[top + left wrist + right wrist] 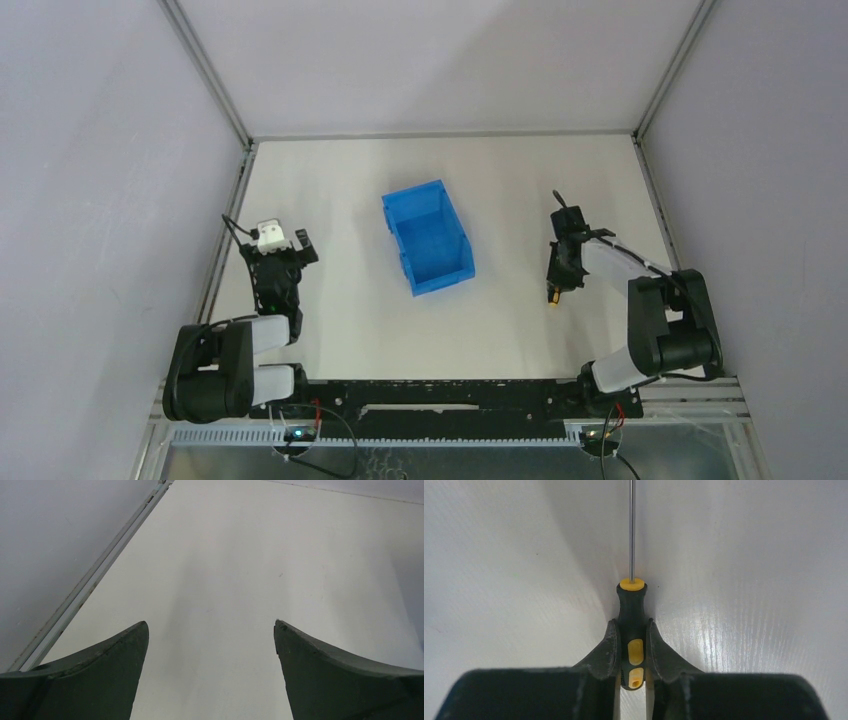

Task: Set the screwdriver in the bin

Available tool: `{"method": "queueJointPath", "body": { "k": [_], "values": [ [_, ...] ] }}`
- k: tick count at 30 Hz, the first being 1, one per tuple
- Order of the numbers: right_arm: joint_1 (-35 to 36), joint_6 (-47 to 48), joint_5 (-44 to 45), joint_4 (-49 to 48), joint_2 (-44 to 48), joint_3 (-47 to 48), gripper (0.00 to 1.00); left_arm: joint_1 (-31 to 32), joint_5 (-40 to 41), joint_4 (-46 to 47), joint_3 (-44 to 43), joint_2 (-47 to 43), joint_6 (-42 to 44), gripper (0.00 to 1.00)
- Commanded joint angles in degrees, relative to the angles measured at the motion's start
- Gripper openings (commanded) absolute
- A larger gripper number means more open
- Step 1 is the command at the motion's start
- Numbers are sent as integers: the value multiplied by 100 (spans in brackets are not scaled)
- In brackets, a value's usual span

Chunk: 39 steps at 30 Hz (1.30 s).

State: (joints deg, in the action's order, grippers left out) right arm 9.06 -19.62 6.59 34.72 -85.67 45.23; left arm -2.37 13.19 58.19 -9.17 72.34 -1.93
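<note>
Nearest the camera, along the near edge of the white table (pixel 340 310), runs a dark rail (pixel 440 392) with both arm bases bolted to it.

On the left side, the left arm (pixel 225 365) folds up from its base and its left gripper (pixel 211 630) points away over the table's left part. In the left wrist view its two dark fingers (pixel 105 672) stand wide apart, with only bare white surface between and beyond them; they have hold of nothing.

Around the middle, a little toward the far side, sits the blue bin (pixel 428 238). It is turned at a slight angle, its opening faces up, and nothing shows inside it.

Right of the bin and well apart from it, the right gripper (pixel 631 625) hangs low over the table's right part. Its fingers (pixel 608 647) are closed in on the black and yellow handle of the screwdriver (pixel 631 597), pressing it from both sides. The thin metal shaft runs straight out ahead of the fingertips. In the top view only a spot of yellow from the screwdriver (pixel 553 295) shows at the gripper's tip. Whether the tool rests on the table or is raised off it, I cannot tell.
</note>
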Motion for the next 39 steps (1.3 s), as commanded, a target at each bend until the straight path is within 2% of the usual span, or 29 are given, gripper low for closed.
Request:
{"method": "queueJointPath", "body": {
  "k": [1, 9, 16, 25, 28, 32, 39],
  "values": [
    [-50, 82, 105, -75, 295, 68, 11, 2, -20, 192, -195, -35, 88, 100],
    [-29, 260, 196, 694, 1043, 985, 10, 8, -27, 192, -201, -35, 88, 100],
    [829, 157, -473, 939, 1034, 1961, 9, 9, -24, 192, -197, -35, 88, 100],
    [2575, -242, -759, 607, -94, 3426, 9, 7, -26, 192, -200, -35, 88, 100],
    [2893, -359, -802, 621, -822, 3982, 7, 11, -25, 192, -197, -37, 88, 100],
    [3241, -659, -375, 575, -1555, 4543, 7, 6, -19, 192, -198, -41, 88, 100],
    [3427, -1186, 52, 211, -2439, 4690, 9, 4, -27, 192, -198, -35, 88, 100]
  ]
}}
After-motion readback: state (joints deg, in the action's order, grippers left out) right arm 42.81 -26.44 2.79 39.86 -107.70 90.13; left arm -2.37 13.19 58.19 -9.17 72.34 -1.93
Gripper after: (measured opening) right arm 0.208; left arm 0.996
